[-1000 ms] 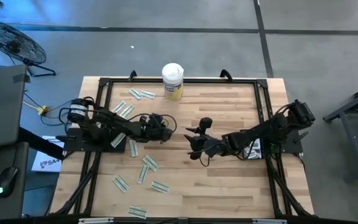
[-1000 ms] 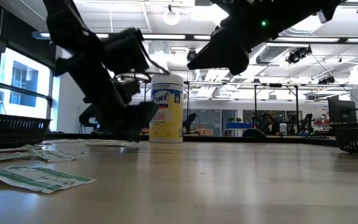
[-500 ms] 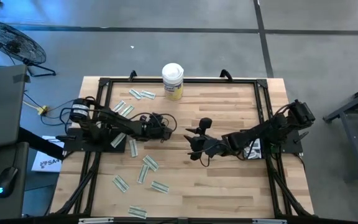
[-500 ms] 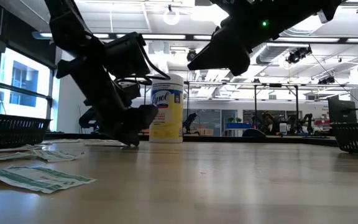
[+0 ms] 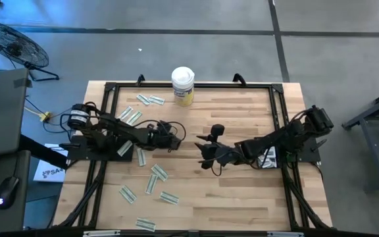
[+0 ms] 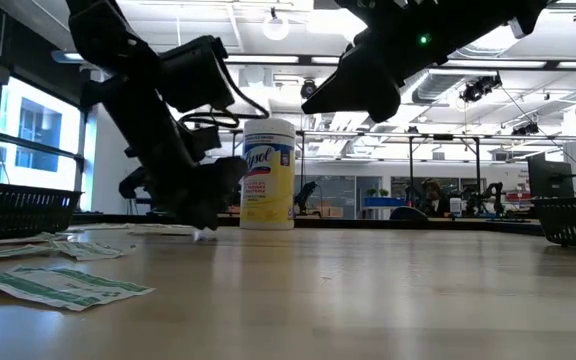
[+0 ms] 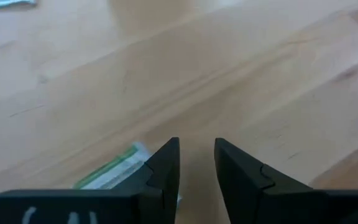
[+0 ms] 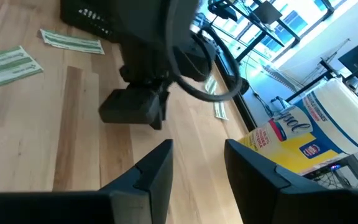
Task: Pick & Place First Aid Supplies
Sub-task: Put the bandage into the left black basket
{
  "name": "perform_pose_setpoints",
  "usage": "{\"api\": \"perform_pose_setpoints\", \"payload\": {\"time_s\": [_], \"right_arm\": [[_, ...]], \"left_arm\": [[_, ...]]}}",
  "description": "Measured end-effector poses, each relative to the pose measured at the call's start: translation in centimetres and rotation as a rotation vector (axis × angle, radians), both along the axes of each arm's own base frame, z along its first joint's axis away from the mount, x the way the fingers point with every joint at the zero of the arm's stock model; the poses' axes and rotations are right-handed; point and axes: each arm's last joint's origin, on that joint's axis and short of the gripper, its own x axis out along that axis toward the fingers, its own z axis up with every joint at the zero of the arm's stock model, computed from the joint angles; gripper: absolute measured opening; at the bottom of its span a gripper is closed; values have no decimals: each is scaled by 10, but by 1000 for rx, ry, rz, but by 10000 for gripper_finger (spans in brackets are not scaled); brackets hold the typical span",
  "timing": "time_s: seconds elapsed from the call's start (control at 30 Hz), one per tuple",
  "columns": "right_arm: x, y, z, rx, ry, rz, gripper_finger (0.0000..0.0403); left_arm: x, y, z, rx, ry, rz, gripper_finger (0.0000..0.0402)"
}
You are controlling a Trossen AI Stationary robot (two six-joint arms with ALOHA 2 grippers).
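Green-white packets [image 5: 158, 172] lie lower left on your bench [image 5: 242, 197]. Left end effector [image 5: 174, 135], fingers slightly apart, empty, hangs beside one; next, centre and close. Right end effector [image 5: 206, 151] waits, parted.

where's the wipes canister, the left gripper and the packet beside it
wipes canister [image 5: 183, 86]: high view, on its white lid
left gripper [image 7: 196, 163]: left wrist view, midway between its fingers
packet [image 7: 112, 172]: left wrist view, on its green-striped face
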Motion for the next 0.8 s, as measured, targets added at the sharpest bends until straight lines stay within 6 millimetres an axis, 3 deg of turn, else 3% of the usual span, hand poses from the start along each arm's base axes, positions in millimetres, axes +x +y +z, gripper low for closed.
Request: {"api": "perform_pose_setpoints", "payload": {"time_s": [0.4, 0.8], "right_arm": [[6, -17, -1, 120, -14, 47, 138], [6, -16, -1, 136, -16, 57, 138]], "left_arm": [[-8, -4, -4, 75, 19, 109, 97], [-8, -4, -21, 83, 64, 129, 96]]}}
